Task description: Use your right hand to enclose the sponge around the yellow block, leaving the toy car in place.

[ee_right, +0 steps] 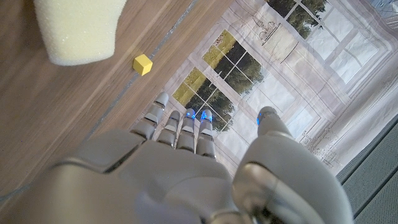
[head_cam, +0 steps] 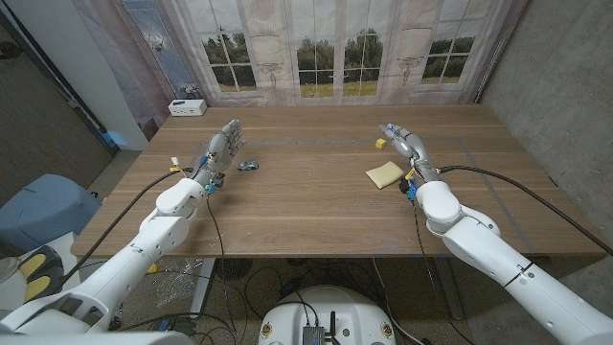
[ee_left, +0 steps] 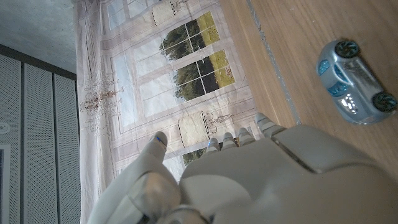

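At the far left corner of the wooden table [head_cam: 306,206] sits a small white box [head_cam: 187,107], close to the curtain [head_cam: 287,48] printed with windows that hangs behind the table. Nearer the robot, the left hand [head_cam: 218,153] hovers over the left part of the table with its fingers extended and slightly apart, holding nothing; in the left wrist view its fingertips [ee_left: 239,135] reach toward the curtain. Just beside that hand, on its inner side, the silver-blue toy car [head_cam: 249,165] rests on the wood, untouched and apart from the fingers; the left wrist view shows the car's roof and teal wheels. Well across the table, the pale yellow sponge [head_cam: 385,174] lies flat, just to the left of the right wrist. The small yellow block [head_cam: 381,144] sits beyond the sponge, apart from it, and just left of the right hand's fingers. The right hand [head_cam: 406,146] stands with its fingers straight and close together, thumb apart, gripping nothing; in the right wrist view both sponge and block lie off to the side of its fingertips [ee_right: 180,121], neither touching them.
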